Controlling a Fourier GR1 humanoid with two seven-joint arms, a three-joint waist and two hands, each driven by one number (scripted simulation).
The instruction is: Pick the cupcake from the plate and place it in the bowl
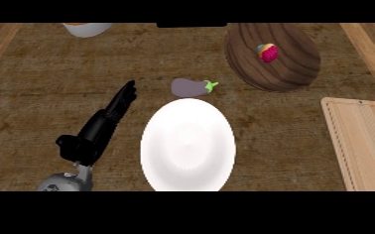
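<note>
Shows the cupcake (pixel 268 53) at upper right of the frame, small, pink-red with a paler top, lying on the dark wooden plate (pixel 293 74) and not in the white bowl (pixel 189 144) at lower centre. Judging by that, puts the placing step as not yet done, and the task sentence in line with the view.

Shows the left hand (pixel 95 129) at lower left, to the left of the bowl's left edge, fingers straight and close together, pointing up the frame, holding nothing and touching nothing that can be made out. Shows no right hand anywhere.

As to handling: probably very light, with a soft crumbly body and softer topping, so likely to squash or smear if pinched from above. Better to take it low, at opposite sides of the base, thumb on one side and fingers on the other, keeping clear of the top. Likely not slippery at the base, but small against the hand, so easy to hide or tip over while closing in. Sitting on the flat plate, allows coming from above or from the side.

Elsewhere: a purple eggplant (pixel 192 87) just above the bowl, a white vessel (pixel 88 29) cut off at upper left, a pale wooden board (pixel 355 144) at the right edge.
</note>
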